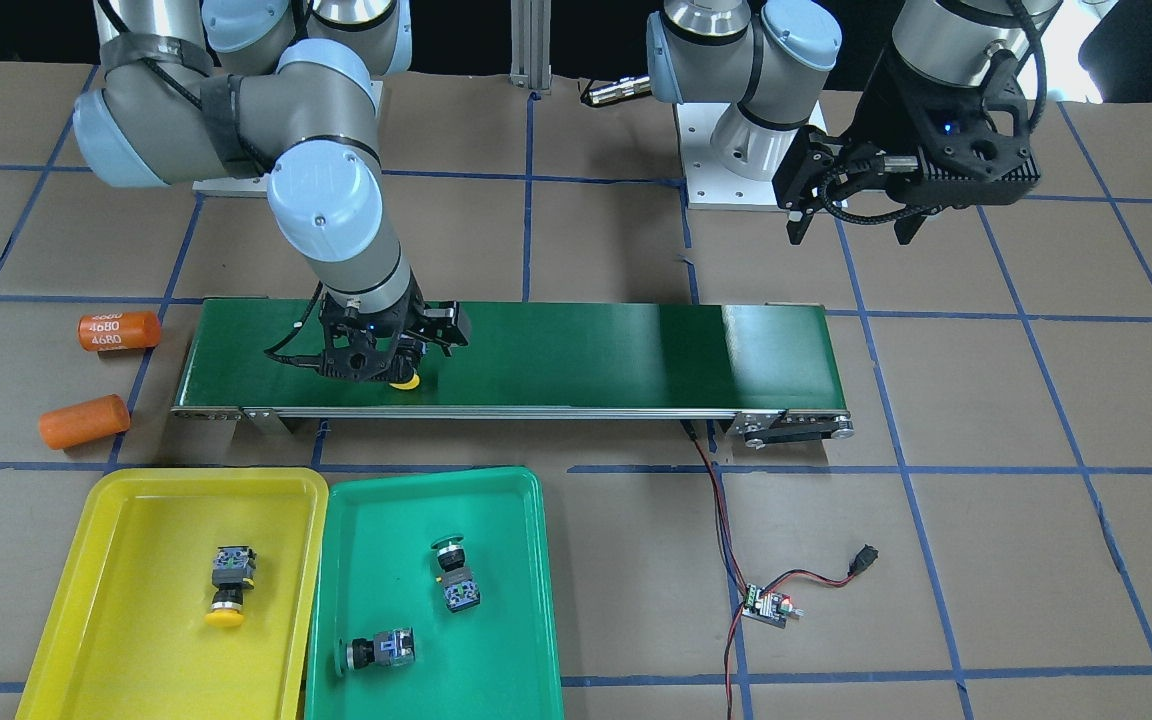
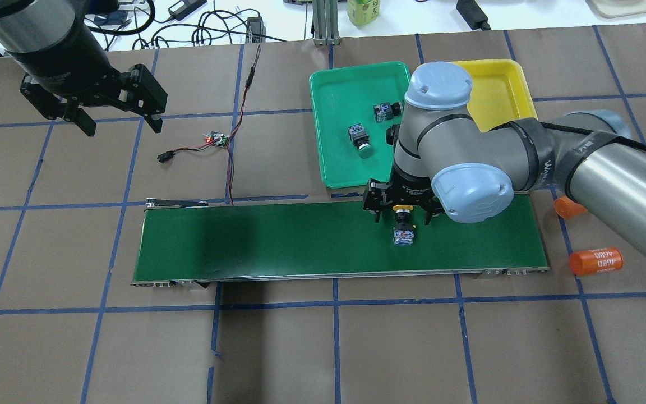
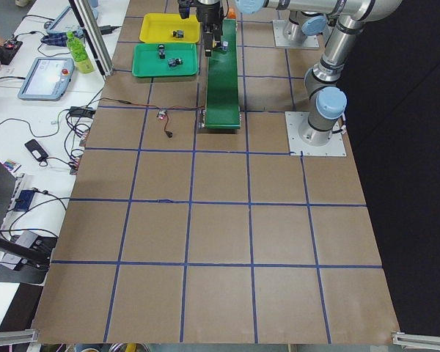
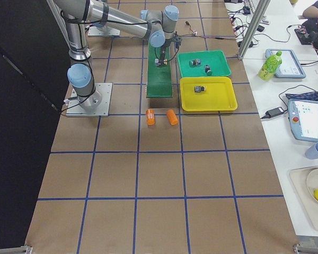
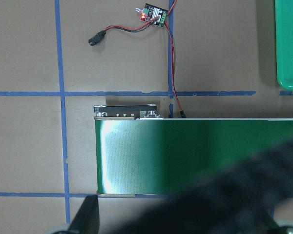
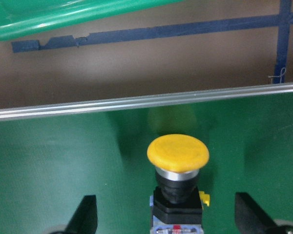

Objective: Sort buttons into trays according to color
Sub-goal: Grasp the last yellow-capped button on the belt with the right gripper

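Observation:
A yellow-capped button [image 2: 403, 224] lies on the dark-green belt; in the right wrist view its yellow cap [image 6: 178, 154] sits between the two fingers. My right gripper [image 2: 402, 217] is open and low over the belt, straddling this button without closing on it. Another yellow button [image 1: 229, 585] lies in the yellow tray [image 1: 96, 560]. Two green buttons [image 1: 454, 575] [image 1: 376, 652] lie in the green tray [image 1: 516, 600]. My left gripper [image 2: 122, 127] is open and empty, held high above the table away from the belt.
The conveyor belt [image 2: 300, 235] runs across the table's middle. Two orange cylinders [image 1: 118, 330] [image 1: 84, 421] lie past its end beside the yellow tray. A small controller board [image 1: 769, 603] with red and black wires lies near the belt's other end.

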Robot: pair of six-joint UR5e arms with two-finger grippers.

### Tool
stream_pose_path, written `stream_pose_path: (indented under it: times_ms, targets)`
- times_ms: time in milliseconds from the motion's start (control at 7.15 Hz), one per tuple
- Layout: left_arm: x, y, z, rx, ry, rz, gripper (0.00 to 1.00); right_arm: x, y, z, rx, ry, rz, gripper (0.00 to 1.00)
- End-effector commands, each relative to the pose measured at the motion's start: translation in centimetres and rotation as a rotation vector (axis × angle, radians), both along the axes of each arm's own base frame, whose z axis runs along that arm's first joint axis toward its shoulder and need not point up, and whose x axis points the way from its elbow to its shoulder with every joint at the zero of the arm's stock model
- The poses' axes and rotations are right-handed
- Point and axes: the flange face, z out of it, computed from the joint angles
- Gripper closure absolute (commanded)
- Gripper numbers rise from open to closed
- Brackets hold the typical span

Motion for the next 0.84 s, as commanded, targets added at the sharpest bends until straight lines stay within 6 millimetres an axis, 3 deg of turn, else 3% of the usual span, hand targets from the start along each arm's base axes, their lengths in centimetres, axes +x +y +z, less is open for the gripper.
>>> stream_pose_path:
  times_ms: [0,140,280,419,699]
  targets:
    - [0.0,0.1,0.0,0.0,-0.001,0.0,0.0,-0.6,-0.6,-1.1,0.008,0.013,-0.013,0.11]
    - [0.0,0.1,0.0,-0.001,0.0,0.0,0.0,-1.7,-0.6,-1.7,0.017,0.018,-0.039,0.36]
    - [0.0,0.1,0.0,-0.001,0.0,0.0,0.0,-2.6,-0.7,-1.8,0.026,0.021,-0.052,0.89]
    - [0.0,0.1,0.0,-0.001,0.0,-0.001,0.0,-2.8,-0.8,-1.7,0.023,0.019,-0.056,1.0]
    - [0.0,0.1,0.0,-0.001,0.0,0.0,0.0,-3.1,-1.3,-0.8,0.003,0.019,-0.066,1.0]
